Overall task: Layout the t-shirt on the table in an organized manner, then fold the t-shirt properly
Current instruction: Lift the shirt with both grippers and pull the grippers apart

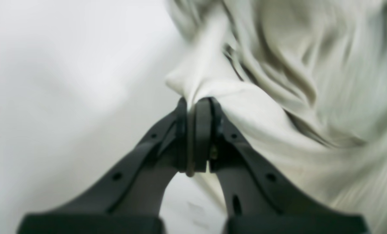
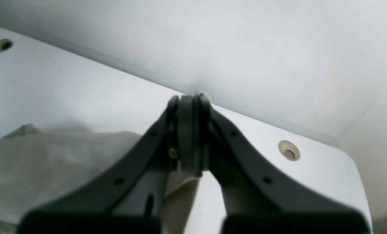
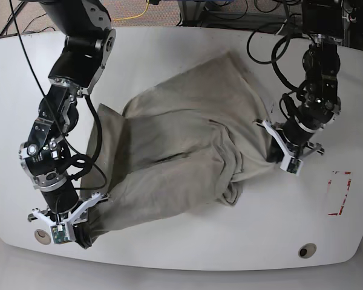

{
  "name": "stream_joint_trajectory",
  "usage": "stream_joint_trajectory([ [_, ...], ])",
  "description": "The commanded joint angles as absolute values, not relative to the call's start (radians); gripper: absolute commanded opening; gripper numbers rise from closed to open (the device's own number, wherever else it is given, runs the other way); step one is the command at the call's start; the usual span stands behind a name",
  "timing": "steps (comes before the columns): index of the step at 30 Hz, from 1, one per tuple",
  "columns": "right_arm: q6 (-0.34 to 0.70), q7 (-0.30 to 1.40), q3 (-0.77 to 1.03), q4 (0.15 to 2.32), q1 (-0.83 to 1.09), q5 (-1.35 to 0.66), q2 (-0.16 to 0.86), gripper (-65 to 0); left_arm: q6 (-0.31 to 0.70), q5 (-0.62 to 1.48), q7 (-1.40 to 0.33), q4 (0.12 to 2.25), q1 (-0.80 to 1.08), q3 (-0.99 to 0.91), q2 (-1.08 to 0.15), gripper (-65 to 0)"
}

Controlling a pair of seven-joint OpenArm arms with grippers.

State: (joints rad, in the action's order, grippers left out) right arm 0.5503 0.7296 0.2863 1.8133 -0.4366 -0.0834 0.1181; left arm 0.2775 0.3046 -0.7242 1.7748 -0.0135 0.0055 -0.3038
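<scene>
The pale sage t-shirt point(image 3: 187, 139) lies crumpled and partly spread across the white table point(image 3: 187, 257). My left gripper point(image 3: 273, 147) is on the right in the base view. It is shut on a bunched fold at the shirt's right side. In the left wrist view its fingertips point(image 1: 195, 104) pinch the cloth point(image 1: 294, 81), which is blurred. My right gripper point(image 3: 83, 234) is at the front left edge of the table. It is shut on the shirt's lower left corner. In the right wrist view its fingertips point(image 2: 189, 99) are closed, with the shirt point(image 2: 50, 162) trailing behind them.
A red tape rectangle point(image 3: 339, 193) is marked on the table at the right. A round grommet point(image 3: 307, 249) sits near the front right edge. Two grommets point(image 2: 1, 45) point(image 2: 289, 150) show in the right wrist view. Cables hang beyond the table's far edge.
</scene>
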Motion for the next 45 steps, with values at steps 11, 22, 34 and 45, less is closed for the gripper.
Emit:
stream_joint_trajectory([
  [11, 0.545, 0.711, 0.285, 1.682, -0.702, -0.101, 0.18, -65.0, 0.272, 0.309, -0.851, 1.928, -0.292, -0.127, -0.321, -65.0],
  [22, 0.549, 0.796, 0.286, 1.682, -0.866, -0.108, 0.246, -65.0, 0.272, 0.309, -0.987, 1.963, -0.549, -0.242, -0.328, -65.0],
  [34, 0.549, 0.802, 0.363, 1.682, -0.828, -0.11, 0.283, -65.0, 0.334, 0.302, -1.056, 1.96, -0.619, -0.308, -0.328, -65.0],
  [45, 0.605, 0.802, 0.501, 1.724, -0.555, -0.11, 0.266, -65.0, 0.381, 0.308, -1.055, 1.962, -0.375, -0.387, -0.323, -65.0],
])
